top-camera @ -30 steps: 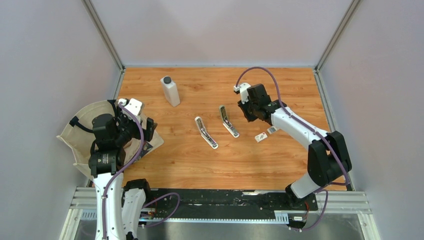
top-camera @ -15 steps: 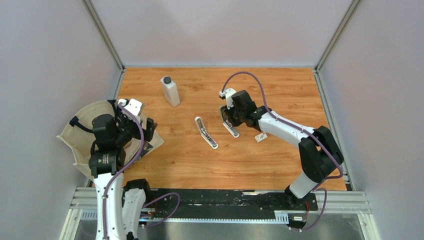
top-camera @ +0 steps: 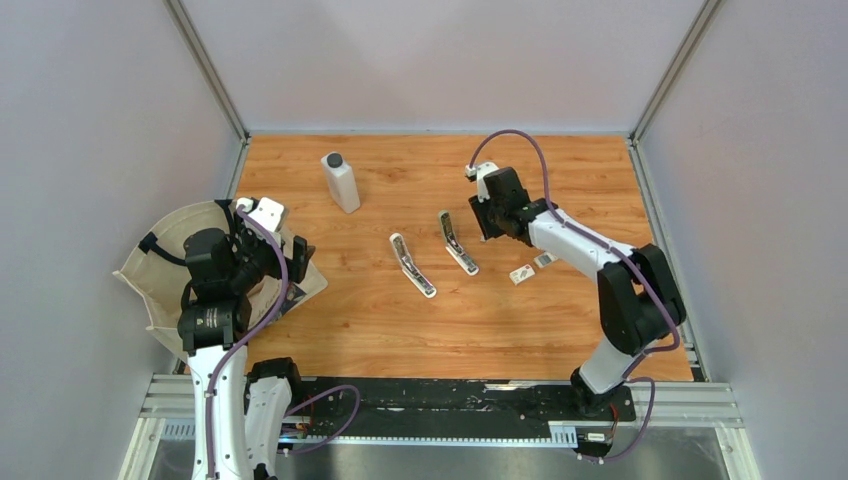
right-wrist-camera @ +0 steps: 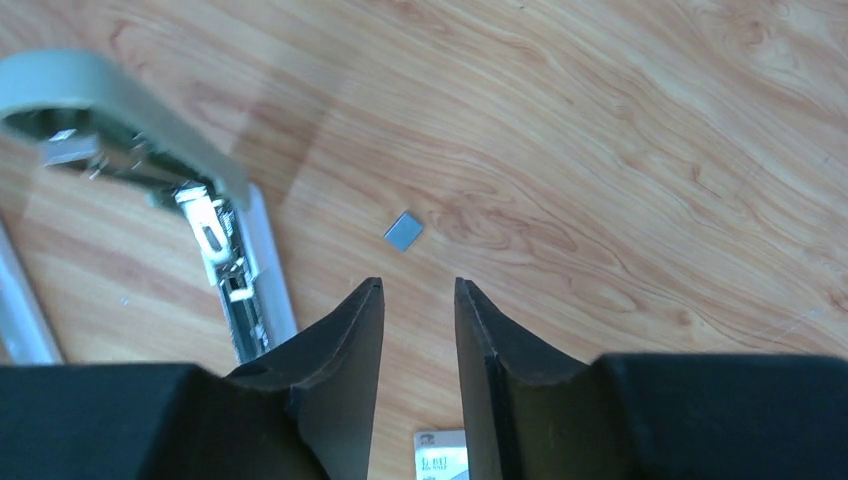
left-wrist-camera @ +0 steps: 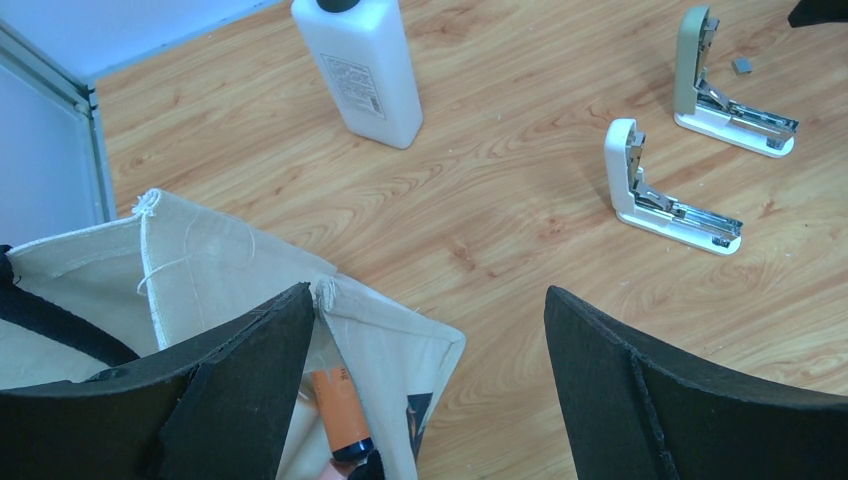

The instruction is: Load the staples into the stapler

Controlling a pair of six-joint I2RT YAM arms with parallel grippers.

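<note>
Two staplers lie open on the wooden table: a white one [top-camera: 412, 265] and a grey-green one [top-camera: 457, 243]. The white one [left-wrist-camera: 660, 190] and the grey-green one [left-wrist-camera: 720, 90] also show in the left wrist view. The tiny white staples box [top-camera: 520, 273] and a small grey piece [top-camera: 543, 260] lie right of them. My right gripper [top-camera: 490, 218] hovers just right of the grey-green stapler [right-wrist-camera: 130, 120]. Its jaws [right-wrist-camera: 418, 290] are narrowly apart and empty. The grey piece [right-wrist-camera: 404, 231] lies ahead of the jaws and the box [right-wrist-camera: 441, 455] below them. My left gripper [top-camera: 293, 255] is wide open and empty.
A white bottle [top-camera: 341, 182] stands at the back left. A cream cloth bag [top-camera: 170, 275] lies at the left edge under my left gripper [left-wrist-camera: 430, 340], with an orange tube [left-wrist-camera: 335, 410] inside. Grey walls close the table on three sides.
My right gripper swung left onto the grey-green stapler half a second ago, then drew back to the right. Both staplers and the left arm stayed put.
</note>
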